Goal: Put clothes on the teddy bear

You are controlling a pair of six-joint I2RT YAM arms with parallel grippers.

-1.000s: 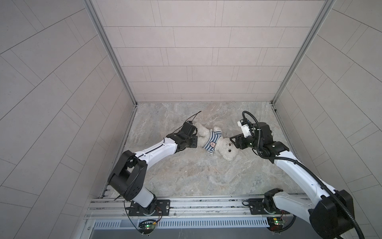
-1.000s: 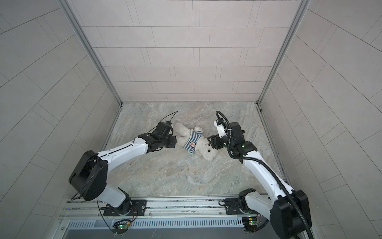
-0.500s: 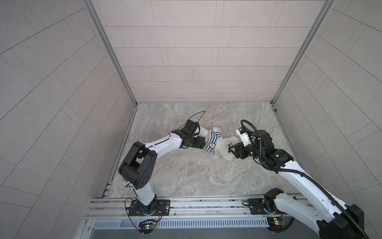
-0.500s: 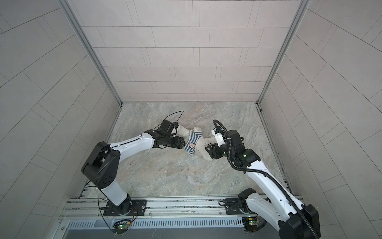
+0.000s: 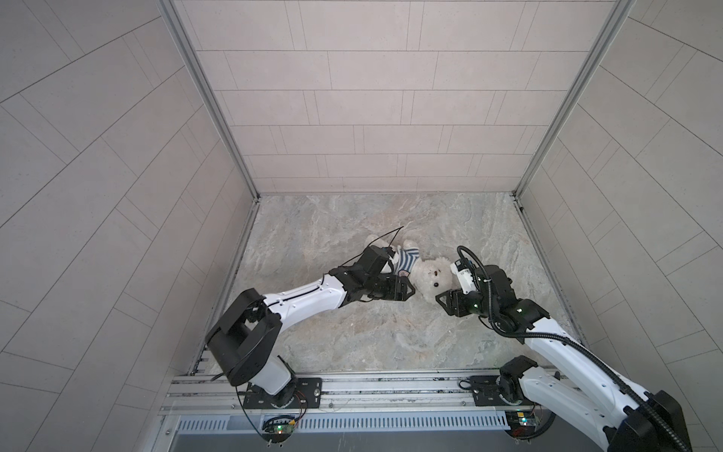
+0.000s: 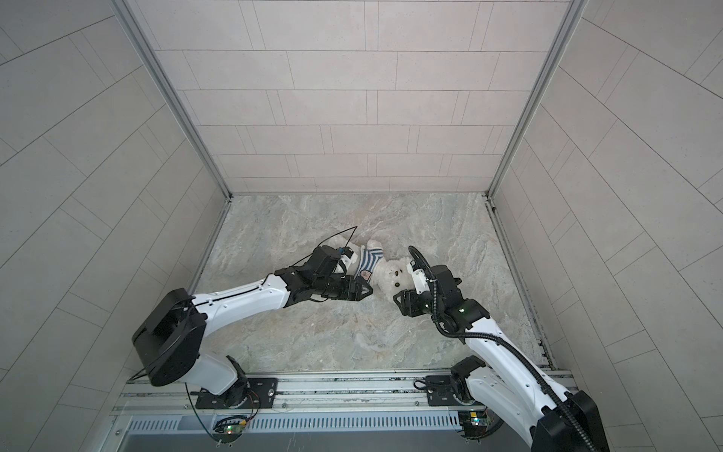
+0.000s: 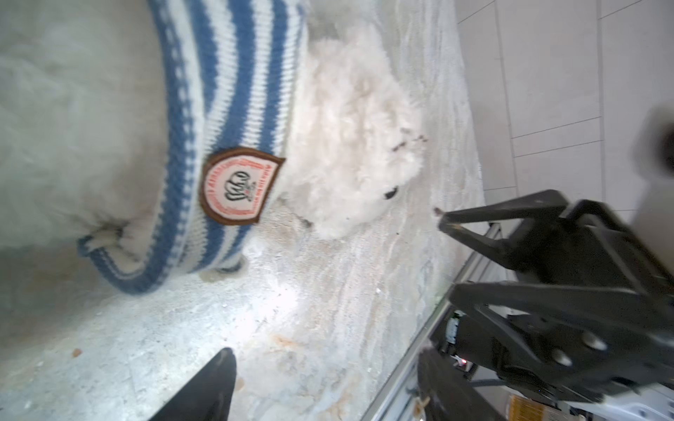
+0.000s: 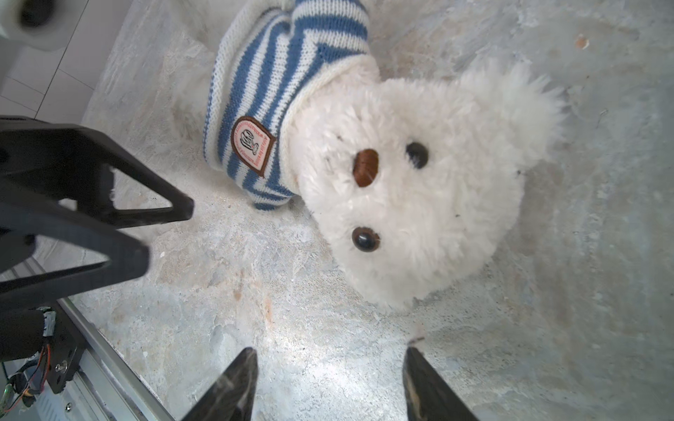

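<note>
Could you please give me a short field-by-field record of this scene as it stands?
Bear: teddy bear lying face up on the marble tabletop
Clothing: striped shirt around its torso, badge showing
Left arm: left gripper open, empty, close beside the bear
Right arm: right gripper open, empty, just short of the head

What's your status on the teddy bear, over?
Left end effector open, empty. Right end effector open, empty. Teddy bear face up on table, striped shirt on torso. Nothing in the way.
</note>
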